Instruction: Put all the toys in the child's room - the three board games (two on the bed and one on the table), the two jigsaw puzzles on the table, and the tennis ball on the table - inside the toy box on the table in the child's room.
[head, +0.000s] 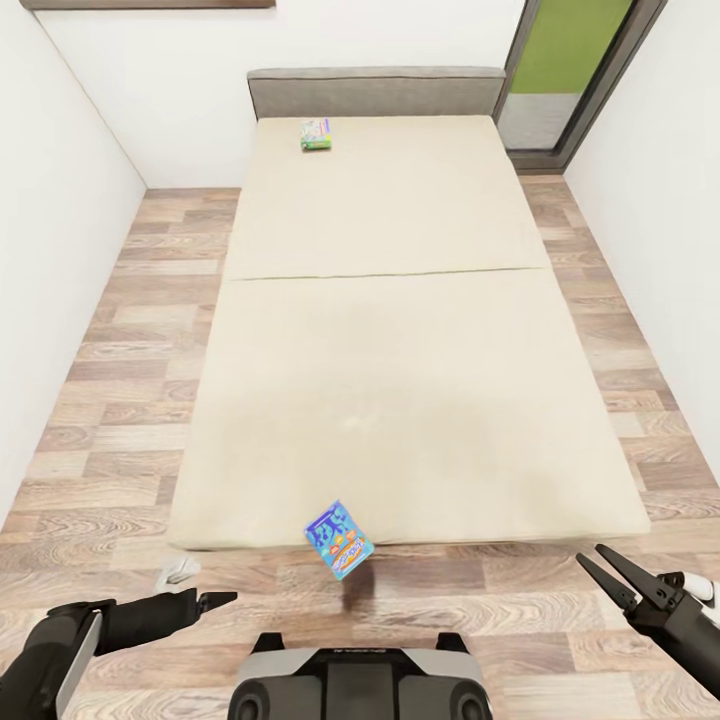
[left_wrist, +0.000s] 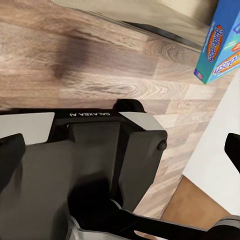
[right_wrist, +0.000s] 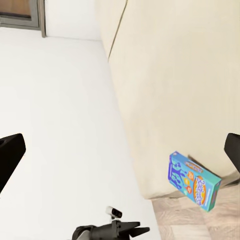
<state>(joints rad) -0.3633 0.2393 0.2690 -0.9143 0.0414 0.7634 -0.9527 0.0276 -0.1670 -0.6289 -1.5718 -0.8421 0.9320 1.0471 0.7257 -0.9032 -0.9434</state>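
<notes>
The blue cardboard board game box (head: 339, 540) hangs tilted at the foot edge of the beige mattress (head: 400, 330), over the wood-plank floor (head: 120, 420), touching neither gripper. A 2nd, green-and-white board game box (head: 316, 134) lies near the grey headboard (head: 376, 92). The right gripper (head: 604, 567) is spread open, empty. The left gripper (head: 222, 599) is spread open too.

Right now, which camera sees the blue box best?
The head view: the whole blue box shows, tilted at the bed's near edge. The right wrist view also has it whole, but side-on. The left wrist view catches just a cropped part.
</notes>
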